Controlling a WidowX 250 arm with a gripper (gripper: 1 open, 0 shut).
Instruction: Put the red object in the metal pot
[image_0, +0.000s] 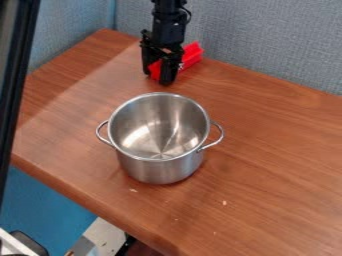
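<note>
The red object (191, 52) lies on the table near the back edge, its near end between the black fingers of my gripper (162, 68). The gripper points down from above and its jaws are shut on that end of the red block, which still rests on the wood. The metal pot (160, 168), shiny steel with two small loop handles and no lid, stands empty in the middle of the table, a hand's breadth in front of the gripper.
The wooden table (281, 160) runs diagonally, its front edge falling away at lower left. A grey-blue wall (267, 35) stands right behind the red block. A dark pole (16, 120) crosses the left side of the view.
</note>
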